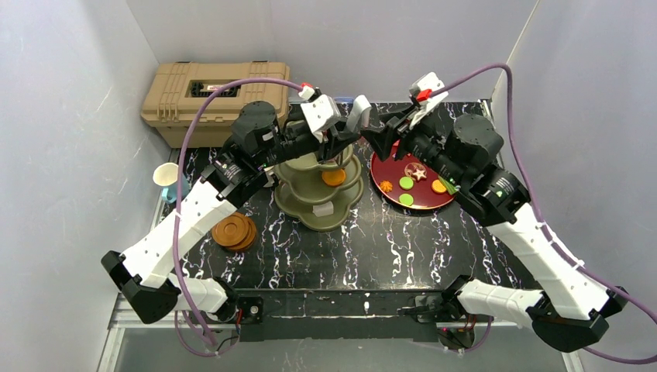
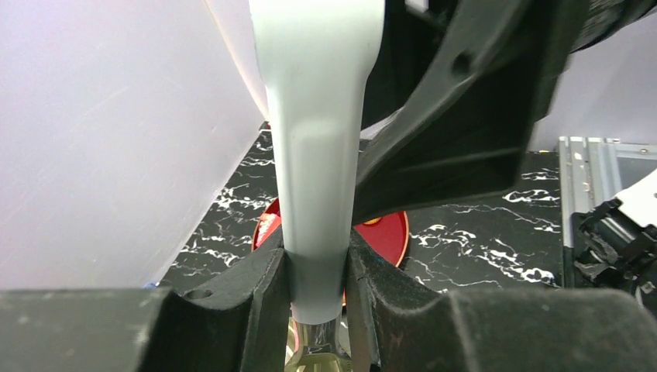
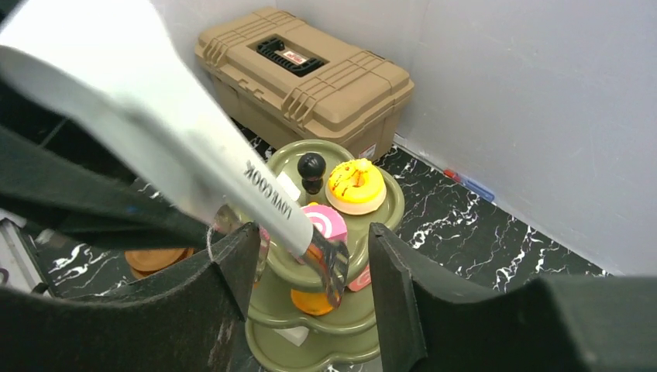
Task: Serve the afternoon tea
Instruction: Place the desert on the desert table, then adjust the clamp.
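Above the olive-green three-tier stand (image 1: 290,203), at the back of the black marbled table (image 1: 372,248), the two arms meet over a white-handled metal-tipped utensil (image 3: 194,147). The left gripper (image 2: 318,271) pinches its handle between both pads. The right gripper (image 3: 310,232) stands spread on either side of the metal tip, with a gap showing at each finger, so it has no grip on it. Serving looks partly done, by my judgement. On the top tier, beside the black knob (image 3: 311,167), sit a yellow doughnut (image 3: 356,186) and a pink swirl roll (image 3: 325,221). An orange piece (image 1: 334,177) lies on the middle tier and a small white piece (image 1: 322,208) on the bottom one. Much is left. The round dark-red plate (image 1: 422,207), just right of the stand, carries several toy pastries, among them two green discs (image 1: 406,183) and a star-topped one (image 1: 419,172), and these would seem to belong on the tiers. The drinks side is not begun: the round wooden saucers (image 1: 235,231) lie stacked and bare near the stand's left, and the white mug (image 1: 165,174) stands apart at the table's left edge, on no saucer. A bluish shape just beside the mug may be the second cup, but it is too hidden to tell. The tan toolbox (image 1: 209,101) sits shut in the back left corner.
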`<state>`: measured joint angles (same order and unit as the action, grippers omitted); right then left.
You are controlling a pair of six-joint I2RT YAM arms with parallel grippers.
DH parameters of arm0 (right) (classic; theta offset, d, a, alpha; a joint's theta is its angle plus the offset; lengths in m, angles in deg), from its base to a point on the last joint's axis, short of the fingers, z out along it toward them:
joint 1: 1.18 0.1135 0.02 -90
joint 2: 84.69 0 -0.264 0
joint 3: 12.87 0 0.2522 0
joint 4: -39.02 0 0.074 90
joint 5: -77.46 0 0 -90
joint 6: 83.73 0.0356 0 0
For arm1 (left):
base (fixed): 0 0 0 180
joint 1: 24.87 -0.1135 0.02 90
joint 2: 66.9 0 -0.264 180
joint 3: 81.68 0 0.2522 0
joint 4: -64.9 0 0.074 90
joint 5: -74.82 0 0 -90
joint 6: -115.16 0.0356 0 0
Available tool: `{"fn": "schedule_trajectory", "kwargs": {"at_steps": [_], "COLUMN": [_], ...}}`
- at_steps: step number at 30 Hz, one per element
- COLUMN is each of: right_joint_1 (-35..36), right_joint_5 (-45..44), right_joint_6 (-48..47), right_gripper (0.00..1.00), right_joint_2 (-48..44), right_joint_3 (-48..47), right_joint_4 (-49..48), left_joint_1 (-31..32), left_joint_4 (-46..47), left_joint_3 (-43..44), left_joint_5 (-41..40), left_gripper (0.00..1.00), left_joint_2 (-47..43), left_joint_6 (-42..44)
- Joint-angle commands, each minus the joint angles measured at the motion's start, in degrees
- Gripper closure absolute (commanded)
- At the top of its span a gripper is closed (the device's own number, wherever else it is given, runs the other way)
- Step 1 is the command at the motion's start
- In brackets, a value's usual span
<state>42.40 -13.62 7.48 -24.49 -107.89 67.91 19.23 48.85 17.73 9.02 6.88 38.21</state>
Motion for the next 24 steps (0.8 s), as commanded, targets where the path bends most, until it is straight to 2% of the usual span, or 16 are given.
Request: {"fn": "schedule_trajectory", "kwargs": {"at_steps": [1,8,15,16,18,19,21,24], "right_joint_1": [-0.1,-0.1,-0.1,-0.1,-0.1,-0.1,-0.1,-0.1], "right_joint_5": [-0.4,-5.9,-6.4,-6.4,-7.5,-8.4,-10.1,-11.6], "right_joint_6": [0.3,-0.5,-1.0,-1.0,-2.3,-2.8,-3.1,-3.7], "right_gripper": [0.40,0.60,0.82,0.86,0.94,0.97,0.99,0.99], "right_joint_2": [1.6,0.7,-1.9,-2.2,-3.1,-3.9,-5.5,-8.1], "right_joint_3": [-0.8,0.7,4.0,4.4,5.1,5.6,6.6,7.0], "right_joint_4": [-3.1,-4.3,-5.3,-4.9,-4.3,-4.3,-4.5,-4.1], "left_joint_1": [1.7,3.1,5.5,5.9,6.6,6.7,6.8,6.8], "left_joint_4": [-0.3,-1.7,-2.0,-2.0,-2.2,-2.6,-3.0,-5.2], "left_joint_3": [3.3,4.2,4.8,5.1,5.9,6.4,7.0,7.0], "left_joint_5": [-0.9,-1.7,-2.4,-2.5,-2.8,-2.8,-3.0,-2.8], "left_gripper": [0.90,0.90,0.87,0.83,0.44,0.35,0.24,0.16], "left_joint_2": [0.4,1.9,5.6,6.3,7.5,8.0,8.3,7.6], "left_joint_6": [-0.5,-2.6,-6.5,-7.1,-8.2,-8.6,-9.4,-10.0]}}
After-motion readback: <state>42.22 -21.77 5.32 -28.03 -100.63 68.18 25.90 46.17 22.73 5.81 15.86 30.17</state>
